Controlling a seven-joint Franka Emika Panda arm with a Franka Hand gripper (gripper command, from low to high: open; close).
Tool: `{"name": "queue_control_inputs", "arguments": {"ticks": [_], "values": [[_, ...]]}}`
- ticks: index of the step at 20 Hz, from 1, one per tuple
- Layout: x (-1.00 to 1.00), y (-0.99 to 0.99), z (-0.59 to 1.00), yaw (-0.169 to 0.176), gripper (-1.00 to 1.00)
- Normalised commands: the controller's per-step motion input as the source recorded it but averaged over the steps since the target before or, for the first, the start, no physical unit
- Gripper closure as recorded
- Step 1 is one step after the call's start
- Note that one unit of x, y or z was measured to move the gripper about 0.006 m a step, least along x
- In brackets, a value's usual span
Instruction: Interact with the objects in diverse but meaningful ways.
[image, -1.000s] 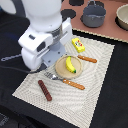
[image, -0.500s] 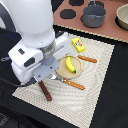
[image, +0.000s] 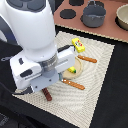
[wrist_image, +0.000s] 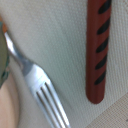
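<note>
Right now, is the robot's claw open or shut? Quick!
Gripper: open. Nothing seen held; sausage stick lies on the mat.

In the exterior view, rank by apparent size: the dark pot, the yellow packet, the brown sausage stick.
1. dark pot, clearly largest.
2. and 3. yellow packet and brown sausage stick: no ranking, since the arm hides most of the stick and only its end shows.
</note>
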Motion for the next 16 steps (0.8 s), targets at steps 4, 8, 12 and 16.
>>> {"name": "queue_control_inputs", "arguments": {"ticks": [4,8,12,16], "values": [[0.00,-0.41,-0.13,0.000,-1.00],[0.10,-0.27,-0.18,0.000,-1.00],[0.29,-0.09,-0.12,0.000,-1.00],[0.29,-0.09,-0.12,0.000,-1.00]]}}
